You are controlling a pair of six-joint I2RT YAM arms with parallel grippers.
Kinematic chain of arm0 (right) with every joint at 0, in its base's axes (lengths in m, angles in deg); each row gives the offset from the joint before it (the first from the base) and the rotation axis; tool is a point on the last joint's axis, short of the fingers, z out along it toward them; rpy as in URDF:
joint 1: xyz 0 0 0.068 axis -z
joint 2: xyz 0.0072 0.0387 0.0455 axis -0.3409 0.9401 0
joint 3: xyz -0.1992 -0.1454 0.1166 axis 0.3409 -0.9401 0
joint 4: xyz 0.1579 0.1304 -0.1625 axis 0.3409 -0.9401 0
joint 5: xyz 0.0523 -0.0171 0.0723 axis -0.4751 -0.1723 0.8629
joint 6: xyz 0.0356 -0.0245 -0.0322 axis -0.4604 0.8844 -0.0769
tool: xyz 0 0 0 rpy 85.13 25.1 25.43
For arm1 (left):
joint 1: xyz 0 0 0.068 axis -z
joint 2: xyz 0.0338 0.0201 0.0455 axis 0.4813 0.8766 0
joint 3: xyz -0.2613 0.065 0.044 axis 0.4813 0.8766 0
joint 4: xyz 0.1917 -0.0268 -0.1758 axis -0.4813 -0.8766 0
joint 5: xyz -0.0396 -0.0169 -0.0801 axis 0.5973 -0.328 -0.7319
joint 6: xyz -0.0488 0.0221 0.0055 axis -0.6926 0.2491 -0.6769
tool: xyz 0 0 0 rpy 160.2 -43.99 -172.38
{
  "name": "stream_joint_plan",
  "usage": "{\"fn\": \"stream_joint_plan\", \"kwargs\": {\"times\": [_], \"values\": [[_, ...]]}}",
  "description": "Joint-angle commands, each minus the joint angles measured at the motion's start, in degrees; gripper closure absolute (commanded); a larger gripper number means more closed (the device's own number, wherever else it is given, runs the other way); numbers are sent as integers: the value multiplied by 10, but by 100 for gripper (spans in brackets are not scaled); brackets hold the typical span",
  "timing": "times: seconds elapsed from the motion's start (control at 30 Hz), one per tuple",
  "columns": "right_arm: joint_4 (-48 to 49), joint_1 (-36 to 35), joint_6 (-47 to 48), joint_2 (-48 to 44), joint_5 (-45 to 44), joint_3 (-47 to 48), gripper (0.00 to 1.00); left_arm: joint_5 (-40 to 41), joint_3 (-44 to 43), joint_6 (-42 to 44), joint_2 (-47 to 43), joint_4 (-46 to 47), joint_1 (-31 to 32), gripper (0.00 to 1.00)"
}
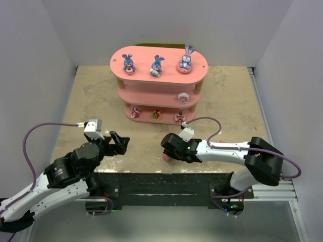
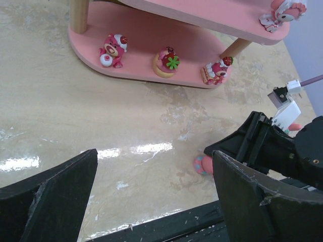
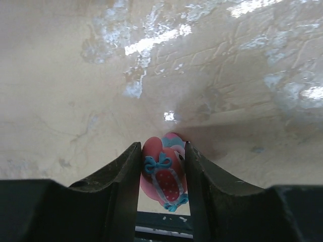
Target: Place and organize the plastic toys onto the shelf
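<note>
The pink shelf (image 1: 144, 54) is standing upright at the far centre of the surface (image 1: 91, 96), with three oval tiers.

- Top tier: it is carrying three purple-blue bunnies (image 1: 157, 66) in a row. All are upright and apart from one another.
- Middle tier: it is holding one white and pink figure (image 1: 183, 97) near its right end.
- Bottom tier: it is holding three small figures in a row. A pink bear (image 2: 112, 50) is sitting at the left, a round figure with a green star (image 2: 166, 62) in the middle, and a strawberry-topped figure (image 2: 217, 70) at the right end.

The right fingers (image 1: 168, 150) are reaching down to the surface near its front edge, well apart from the shelf. They are gripping a pink toy (image 3: 162, 176) with blue bows. Both fingers are pressing against its sides, and the toy is sitting low at the surface between them.

The left fingers (image 1: 119, 142) are hovering above the surface to the left of the right fingers. They are spread wide, holding nothing, and facing the bottom tier of the shelf
</note>
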Motion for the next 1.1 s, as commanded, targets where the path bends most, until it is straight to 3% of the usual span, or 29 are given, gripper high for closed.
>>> {"fn": "stream_joint_plan", "kwargs": {"times": [0.0,0.1,0.13,0.3,0.4,0.53,0.67,0.73,0.87,1.07], "values": [[-28,-7,-56,26,-85,49,66,6,4,0,-18,10,1,0],[-27,-8,-40,27,-80,60,50,10,4,0,-22,8,1,0],[-28,-8,-32,24,-78,60,39,11,4,0,-22,8,1,1],[-20,-9,31,10,-73,68,21,13,3,0,-18,5,1,0],[15,-10,140,-6,-41,68,18,16,1,-1,-15,2,1,0],[27,-9,359,-42,-14,60,15,16,3,-6,-15,1,1,0],[34,-7,562,-78,89,53,11,17,3,-7,-16,2,1,1],[11,-6,658,-68,187,71,10,17,4,-7,-15,2,1,1],[-17,-3,763,-18,274,82,11,16,3,-7,-15,1,1,0],[-30,-4,847,15,247,119,12,12,5,-10,-23,1,1,0]]}}
